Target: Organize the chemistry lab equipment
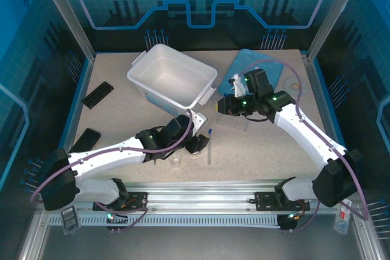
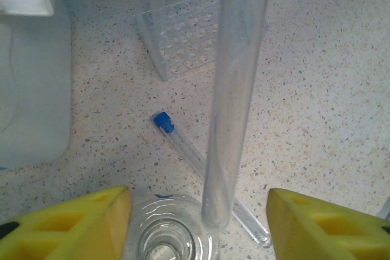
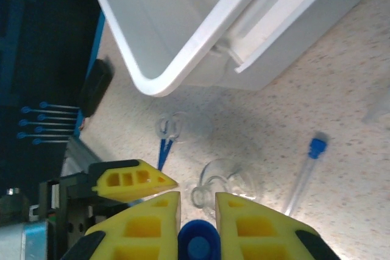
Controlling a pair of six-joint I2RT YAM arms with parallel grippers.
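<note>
Blue-capped tube (image 3: 198, 245) is clamped by its cap in my right pincer (image 3: 197, 202). The cap faces the right wrist camera, so its long axis runs straight away from me, down toward the glass flask (image 3: 216, 184). Seen from my left wrist it stands close to upright, leaning slightly, its rounded end low beside the flask's rim. My left pincer (image 2: 198, 202) has its yellow fingers (image 2: 79, 226) apart, one on each side of the held tube's lower end, and neither touches it. A second tube (image 1: 209, 146) lies flat on the surface (image 1: 268, 162) near the flask, long axis running near to far, blue cap at the far end. The clear tube rack (image 2: 189, 41) stands beyond it. The surface is pale and speckled, with a white bin (image 1: 173, 80) at its middle back and a black ridged strip (image 1: 97, 94) at the left. Blue-lit panels wall it in
</note>
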